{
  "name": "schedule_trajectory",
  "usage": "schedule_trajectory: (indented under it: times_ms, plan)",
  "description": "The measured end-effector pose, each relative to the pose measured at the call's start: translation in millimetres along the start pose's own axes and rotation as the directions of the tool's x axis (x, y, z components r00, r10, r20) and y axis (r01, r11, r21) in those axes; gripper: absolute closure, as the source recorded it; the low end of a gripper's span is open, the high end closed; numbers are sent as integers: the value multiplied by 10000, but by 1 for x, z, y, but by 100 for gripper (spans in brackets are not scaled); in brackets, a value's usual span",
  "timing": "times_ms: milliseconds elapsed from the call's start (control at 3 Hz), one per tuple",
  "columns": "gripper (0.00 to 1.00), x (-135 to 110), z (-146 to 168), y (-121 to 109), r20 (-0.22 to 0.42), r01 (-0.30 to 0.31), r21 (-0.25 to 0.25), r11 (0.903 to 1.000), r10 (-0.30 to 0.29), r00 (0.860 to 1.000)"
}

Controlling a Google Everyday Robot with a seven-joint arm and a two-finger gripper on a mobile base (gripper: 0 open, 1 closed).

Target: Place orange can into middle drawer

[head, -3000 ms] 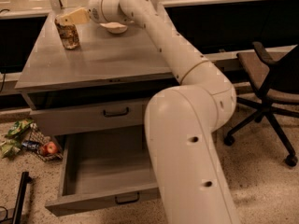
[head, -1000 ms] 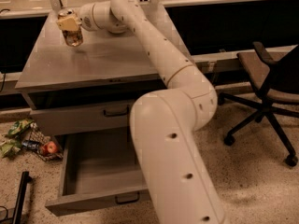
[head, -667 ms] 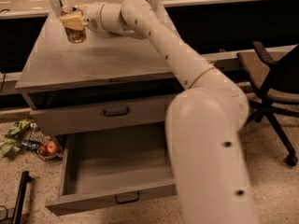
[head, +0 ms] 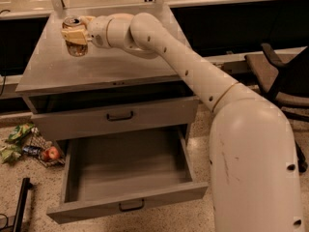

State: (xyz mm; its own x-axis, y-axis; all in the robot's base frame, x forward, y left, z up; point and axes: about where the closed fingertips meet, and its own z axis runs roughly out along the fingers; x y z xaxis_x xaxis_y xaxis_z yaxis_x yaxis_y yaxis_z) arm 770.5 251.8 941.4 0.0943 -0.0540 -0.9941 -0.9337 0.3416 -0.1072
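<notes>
While the cream-white robot arm (head: 193, 66) reaches in from 4 o'clock, its pale two-finger gripper (head: 75, 36) sits over the 10 o'clock corner of the grey metal table (head: 72, 74). Its jaws are clenched around the small orange-brown drink can (head: 77, 49), which stands upright with its silver top (head: 71, 21) showing above the gripper. Whether the can's base touches the table or hangs just over it cannot be told.

Under the table top, the upper grey drawer front (head: 159, 112) with its black bar handle is closed. Beneath it, toward 6 o'clock, the wide shallow grey metal drawer (head: 125, 168) is pulled out, its plain inside facing up, well apart from the can.

On the floor at 8 o'clock lie a red apple (head: 51, 153) and green wrappers (head: 17, 134). A dark office chair (head: 280, 76) stands at 3 o'clock.
</notes>
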Motion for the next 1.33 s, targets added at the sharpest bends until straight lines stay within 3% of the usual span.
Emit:
schedule_trajectory:
  times_ms: [333, 1000, 1333]
  plan:
    - [100, 0, 0, 0, 0, 0, 0, 10000, 0, 10000]
    - [100, -11, -30, 66, 44, -597, -981, 9934, 604, 9982]
    - [100, -19, -43, 93, 275, -570, -1519, 9867, 619, 9977]
